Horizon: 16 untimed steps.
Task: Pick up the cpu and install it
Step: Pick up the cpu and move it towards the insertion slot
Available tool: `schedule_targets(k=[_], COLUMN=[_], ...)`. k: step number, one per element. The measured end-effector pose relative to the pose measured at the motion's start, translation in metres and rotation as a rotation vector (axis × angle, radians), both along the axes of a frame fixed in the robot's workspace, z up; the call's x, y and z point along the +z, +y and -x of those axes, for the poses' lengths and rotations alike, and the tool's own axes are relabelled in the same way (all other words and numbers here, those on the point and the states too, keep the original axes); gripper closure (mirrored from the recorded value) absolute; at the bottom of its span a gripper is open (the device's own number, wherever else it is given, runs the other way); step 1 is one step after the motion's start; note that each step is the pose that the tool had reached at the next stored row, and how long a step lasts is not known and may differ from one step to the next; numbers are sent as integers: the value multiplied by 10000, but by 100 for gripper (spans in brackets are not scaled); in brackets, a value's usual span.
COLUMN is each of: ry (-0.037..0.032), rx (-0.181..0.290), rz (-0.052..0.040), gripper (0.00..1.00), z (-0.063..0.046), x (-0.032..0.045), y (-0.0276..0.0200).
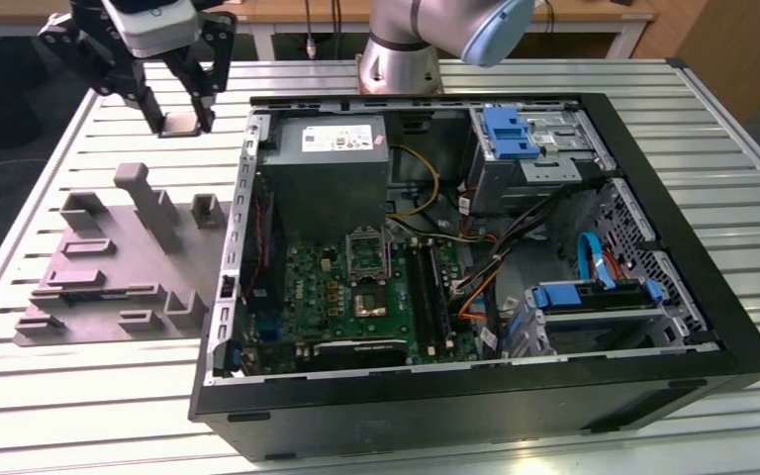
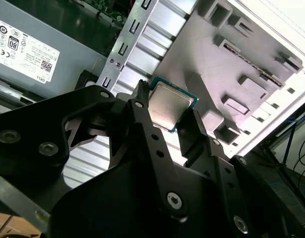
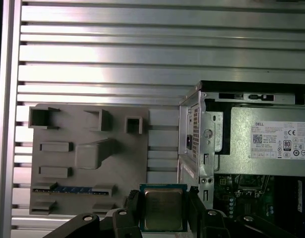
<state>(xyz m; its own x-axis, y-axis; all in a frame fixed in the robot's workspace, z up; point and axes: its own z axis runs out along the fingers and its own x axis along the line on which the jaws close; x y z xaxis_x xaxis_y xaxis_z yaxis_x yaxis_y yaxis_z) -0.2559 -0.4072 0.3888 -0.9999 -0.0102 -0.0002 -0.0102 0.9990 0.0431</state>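
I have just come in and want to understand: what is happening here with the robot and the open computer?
The arm's gripper holds the cpu between its fingers, in the air above the slatted table. It is near the grey parts tray and just outside the open computer case. The cpu is not yet installed; the motherboard lies exposed inside.

Exterior view: high, angled down, mid-range on the open black computer case (image 1: 486, 401) and slatted metal desk (image 1: 90, 416). Both wrist views look down past the black end effector (image 3: 163, 206), close; all share the grey moulded fixture plate (image 1: 103, 287).
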Motion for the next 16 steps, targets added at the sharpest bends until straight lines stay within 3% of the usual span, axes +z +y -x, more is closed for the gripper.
schedule_targets(k=[16], ry=[1], rx=[0], rz=[0], gripper=[53], z=[-60], x=[0], y=[0])
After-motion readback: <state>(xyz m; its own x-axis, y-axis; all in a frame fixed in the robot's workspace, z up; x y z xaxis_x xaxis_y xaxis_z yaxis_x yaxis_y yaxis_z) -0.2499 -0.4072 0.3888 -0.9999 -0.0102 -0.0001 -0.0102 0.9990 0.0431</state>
